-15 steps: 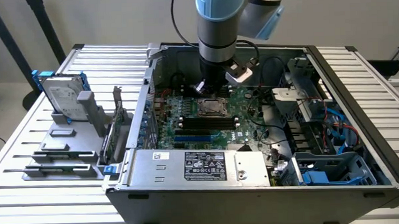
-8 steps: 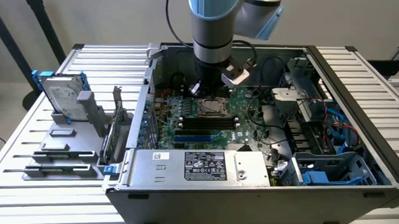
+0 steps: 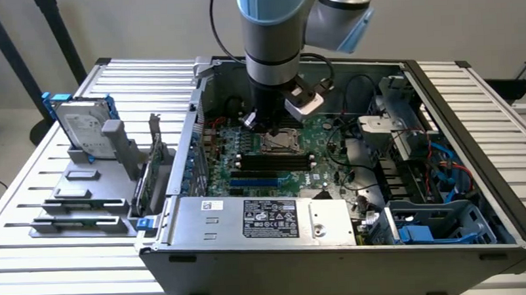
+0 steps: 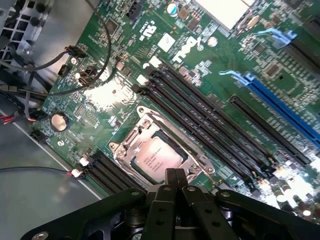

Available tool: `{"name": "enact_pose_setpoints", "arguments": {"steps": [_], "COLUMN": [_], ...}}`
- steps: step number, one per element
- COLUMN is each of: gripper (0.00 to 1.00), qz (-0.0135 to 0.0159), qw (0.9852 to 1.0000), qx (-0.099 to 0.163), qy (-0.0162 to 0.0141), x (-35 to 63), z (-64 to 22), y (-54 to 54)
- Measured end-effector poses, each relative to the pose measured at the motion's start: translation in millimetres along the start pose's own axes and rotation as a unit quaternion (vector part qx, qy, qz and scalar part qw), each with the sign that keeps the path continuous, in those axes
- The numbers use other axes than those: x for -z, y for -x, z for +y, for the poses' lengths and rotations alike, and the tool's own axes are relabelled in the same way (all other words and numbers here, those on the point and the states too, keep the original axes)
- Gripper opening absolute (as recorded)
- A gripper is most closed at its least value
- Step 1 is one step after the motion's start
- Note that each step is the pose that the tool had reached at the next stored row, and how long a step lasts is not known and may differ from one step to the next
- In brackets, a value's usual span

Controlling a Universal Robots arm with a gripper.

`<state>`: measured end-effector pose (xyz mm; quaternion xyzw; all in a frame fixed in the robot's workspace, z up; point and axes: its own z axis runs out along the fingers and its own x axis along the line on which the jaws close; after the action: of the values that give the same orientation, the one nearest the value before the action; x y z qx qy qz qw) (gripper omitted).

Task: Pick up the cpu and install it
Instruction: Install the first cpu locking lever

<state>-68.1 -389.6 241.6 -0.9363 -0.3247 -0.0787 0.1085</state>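
An open PC case [image 3: 476, 245] lies on a slatted table [image 3: 37, 195], its motherboard [image 3: 329, 175] facing up. The arm [image 3: 277, 35] reaches down into the case from above, and the gripper [image 3: 267, 126] hangs just over the socket [image 3: 280, 141] near the middle of the board.

In the wrist view the gripper [image 4: 175, 175] shows its two black fingers [image 4: 171, 180] pressed together, the jaws fully closed with nothing between them. Their tips sit just above the near edge of the cpu [image 4: 157, 157], though whether they touch it cannot be told.

The cpu lies flat inside the socket [image 4: 131, 134], its silvery top facing up with faint print on it, framed by the metal bracket on all sides. Black memory slots [image 4: 210, 120] run beside the socket on one side, and more dark slots [image 4: 107, 172] lie on the other. A long blue slot lies farther off across the board. A coin cell [image 4: 59, 121] sits near the board's edge, with black cables [image 4: 60, 60] looping over it.

At the exterior view's left, outside the case, a hard drive [image 3: 83, 127] in a blue frame stands upright in a grey rack [image 3: 81, 206]. A power supply [image 3: 265, 219] fills the case's near side.
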Motion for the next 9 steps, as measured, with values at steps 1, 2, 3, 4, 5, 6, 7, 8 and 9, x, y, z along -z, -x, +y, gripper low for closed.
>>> {"name": "enact_pose_setpoints", "arguments": {"steps": [1, 2, 3, 4, 5, 6, 7, 8, 9], "gripper": [0.11, 0.11, 0.11, 0.11, 0.11, 0.11, 0.11, 0.11, 0.11], "qz": [0.0000, -0.0001, 0.0000, 0.0000, 0.0000, 0.0001, 0.0000, -0.0006, -0.0013], "qw": [1.0000, 1.0000, 1.0000, 1.0000, 1.0000, 1.0000, 1.0000, 1.0000, 1.0000], "qx": [0.000, 0.000, 0.000, 0.000, 0.000, 0.000, 0.000, 0.000, 0.000], "qy": [0.0000, 0.0000, 0.0000, 0.0000, 0.0000, 0.0000, -0.0001, -0.0004, -0.0010], "x": [2.5, 5.2, 7.9, 10.4, 12.9, 15.1, 17.2, 18.4, 18.7], "z": [0.8, 1.7, 2.6, 3.5, 4.4, 5.3, 6.4, 7.5, 8.3], "y": [2.3, 4.5, 6.7, 8.8, 10.9, 12.8, 14.4, 15.4, 16.1]}}
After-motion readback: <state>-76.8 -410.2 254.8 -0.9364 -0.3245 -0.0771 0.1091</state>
